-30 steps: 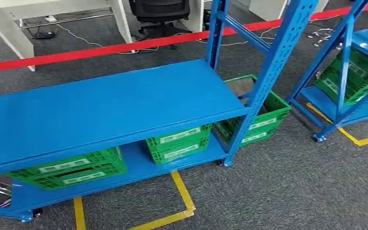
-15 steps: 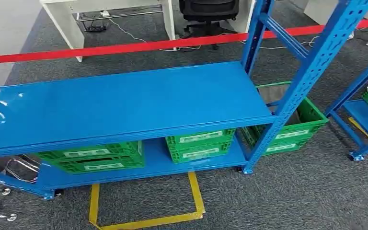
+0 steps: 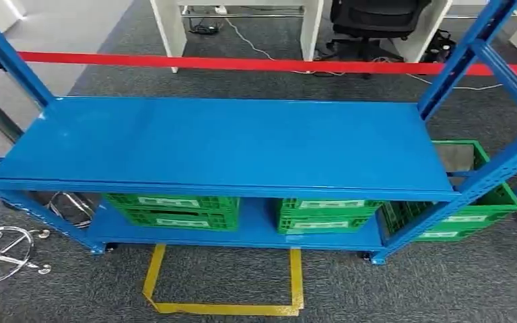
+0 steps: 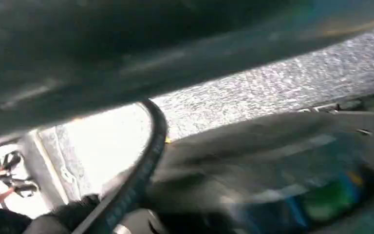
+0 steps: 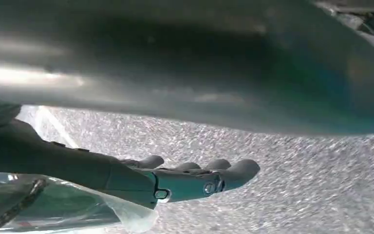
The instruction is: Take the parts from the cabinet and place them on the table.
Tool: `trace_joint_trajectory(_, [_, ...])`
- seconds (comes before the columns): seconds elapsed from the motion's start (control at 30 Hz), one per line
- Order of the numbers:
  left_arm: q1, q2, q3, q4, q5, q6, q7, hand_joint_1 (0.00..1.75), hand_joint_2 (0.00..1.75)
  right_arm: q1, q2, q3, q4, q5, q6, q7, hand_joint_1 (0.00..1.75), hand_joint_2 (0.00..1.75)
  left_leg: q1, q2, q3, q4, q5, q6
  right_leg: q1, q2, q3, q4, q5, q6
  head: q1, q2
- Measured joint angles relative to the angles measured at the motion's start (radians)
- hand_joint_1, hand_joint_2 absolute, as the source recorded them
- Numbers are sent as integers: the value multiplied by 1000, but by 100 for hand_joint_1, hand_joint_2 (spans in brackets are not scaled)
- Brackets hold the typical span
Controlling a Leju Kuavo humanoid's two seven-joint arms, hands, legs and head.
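Grey carpet (image 3: pixel 390 289) runs under a blue rack (image 3: pixel 229 145) with a bare upper shelf. Green crates (image 3: pixel 171 210) sit on its lower shelf, two more (image 3: pixel 474 215) stacked on the floor at the right end; their white labels are too small to read, and what they hold cannot be seen. Red tape (image 3: pixel 242 64) stretches behind, yellow tape (image 3: pixel 222 308) marks the floor in front. The right hand (image 5: pixel 175 180) lies flat over clear plastic (image 5: pixel 68 207), fingers extended; whether it holds it is unclear. The left hand's state cannot be told from its blurred wrist view.
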Motion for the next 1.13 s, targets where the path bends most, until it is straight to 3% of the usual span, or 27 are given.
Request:
trace_joint_trajectory(0.03, [-2,0,5,8,-7,2,-3,0,0,0,0,0,0,0,0,-2,0,0,2,-10,4,2,-3,-3,-2,4,32,-86,58,1,-1,0])
trace_joint_trajectory(0.07, [-3,0,8,13,-12,4,-6,0,0,-2,0,0,0,0,0,-4,0,0,3,-20,6,8,-8,-8,-5,20,68,-177,108,2,0,0])
trace_joint_trajectory(0.1, [-5,1,12,18,-20,8,-7,0,0,-3,0,0,1,0,2,-4,0,0,2,-29,1,11,-13,-15,-10,65,85,-211,93,2,1,0])
trace_joint_trajectory(0.13, [-11,2,16,21,-23,10,-8,0,0,-3,0,0,1,1,3,-5,0,0,-1,-39,-3,22,-17,-21,-9,69,90,-225,95,-8,1,0])
trace_joint_trajectory(0.23, [-13,2,28,33,-42,18,-8,0,0,-3,-1,1,1,1,4,-4,0,0,3,-55,-8,14,-10,-33,-3,49,95,-221,99,-26,1,0])
trace_joint_trajectory(0.27, [-13,4,31,34,-42,20,-8,0,0,-3,0,1,1,1,4,-5,0,0,4,-52,-7,20,-17,-38,-12,38,99,-229,103,-34,0,0])
trace_joint_trajectory(0.3, [-13,3,33,36,-43,22,-8,0,0,-3,0,1,1,2,4,-5,0,0,-1,-7,-15,44,-34,-44,-11,30,102,-230,101,-40,-4,0])
trace_joint_trajectory(0.33, [-17,3,34,37,-44,23,-8,0,0,-4,0,1,1,3,4,-6,0,0,0,23,-43,101,-68,-50,-10,20,104,-231,99,-45,-12,0])
trace_joint_trajectory(0.4, [-26,3,37,40,-45,24,-8,0,0,0,0,2,1,3,4,-6,0,0,5,48,-128,269,-142,-57,-7,-8,105,-231,95,-50,-11,0])
trace_joint_trajectory(0.43, [-27,4,37,42,-45,24,-8,0,0,2,-1,1,1,3,4,-6,0,0,7,51,-160,330,-157,-60,-7,-21,106,-231,92,-50,-12,0])
trace_joint_trajectory(0.47, [-26,4,38,43,-45,24,-8,0,0,2,-1,1,1,3,4,-6,0,0,8,52,-166,337,-145,-60,-7,-30,108,-231,91,-50,-11,0])
trace_joint_trajectory(0.5, [-24,4,39,45,-45,24,-8,0,0,1,-1,1,1,3,4,-6,0,0,9,52,-148,299,-110,-59,-7,-38,111,-231,88,-50,-12,0])
trace_joint_trajectory(0.53, [-23,4,40,46,-45,24,-8,0,175,0,-1,1,1,3,4,-6,0,0,9,53,-111,220,-61,-55,-7,-41,116,-231,86,-48,-12,0])
trace_joint_trajectory(0.57, [-23,4,42,47,-47,25,-8,0,175,-1,-1,1,1,3,4,-6,0,0,8,56,-67,130,-15,-49,-6,-45,121,-231,84,-45,-11,0])
trace_joint_trajectory(0.6, [-23,4,44,47,-55,28,-10,0,175,-2,0,1,1,0,4,-6,0,0,4,67,-26,44,13,-39,-6,-48,122,-231,81,-43,-11,0])
trace_joint_trajectory(0.63, [-25,4,47,47,-63,30,-13,0,175,-3,1,1,1,-9,6,-4,0,175,-4,74,-14,21,-7,-31,1,-53,115,-228,76,-35,-11,0])
trace_joint_trajectory(0.67, [-27,3,48,47,-74,34,-13,0,175,-6,1,1,1,-18,11,7,0,175,-2,74,-14,16,-2,-36,0,-53,119,-229,75,-31,-11,0])
trace_joint_trajectory(0.7, [-27,2,50,48,-83,35,-5,0,175,-6,0,0,1,-22,21,19,0,175,1,71,-13,12,-1,-51,2,-52,113,-228,73,-43,-8,0])
trace_joint_trajectory(0.77, [-26,3,53,51,-84,35,2,0,175,-5,0,7,0,-38,44,29,0,175,-2,71,-11,12,-3,-42,1,-53,116,-234,75,-40,-9,0])
trace_joint_trajectory(0.8, [-26,5,53,55,-78,34,2,0,0,-1,-1,18,-1,-60,53,31,0,175,-1,72,-11,12,-4,-41,1,-53,119,-239,76,-38,-8,0])
trace_joint_trajectory(0.83, [-26,8,51,57,-67,32,1,0,0,3,-3,29,-3,-86,62,31,0,0,-1,72,-10,12,-4,-40,1,-53,124,-243,78,-35,-9,0])
trace_joint_trajectory(1.13, [-28,42,6,80,61,22,-25,0,0,30,-24,142,-27,-353,122,32,0,0,-1,72,-9,12,-8,-31,1,-52,135,-252,81,-27,-9,0])
